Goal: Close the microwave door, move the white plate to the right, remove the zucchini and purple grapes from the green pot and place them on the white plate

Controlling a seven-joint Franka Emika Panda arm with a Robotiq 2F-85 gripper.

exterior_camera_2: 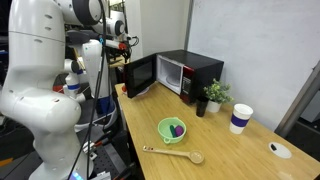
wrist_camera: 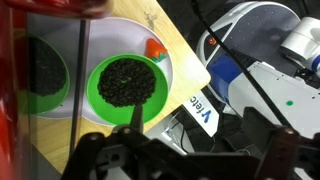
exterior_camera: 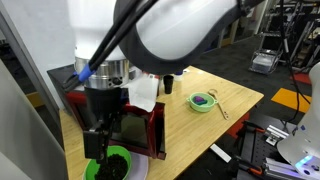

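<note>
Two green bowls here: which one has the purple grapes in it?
The pale-green shallow pot beside the wooden spoon; purple grapes show inside. The bright green bowl on the round white plate holds only blackish contents.

- The frame of the wide glazed microwave door [exterior_camera: 146, 130] is red; its window is dark.
- The microwave top [exterior_camera_2: 195, 56] is black.
- The small round shallow pot [exterior_camera_2: 165, 130] is pale green.
- The small bunch of grapes [exterior_camera_2: 177, 128] is purple.
- The round bowl [wrist_camera: 94, 92] is bright green; its contents are blackish.
- The round flat plate [wrist_camera: 172, 72] is white.
- The paper cup [exterior_camera_2: 240, 118] is white with a dark-blue band.
- The wooden table top [exterior_camera_2: 235, 152] is light tan.
</note>
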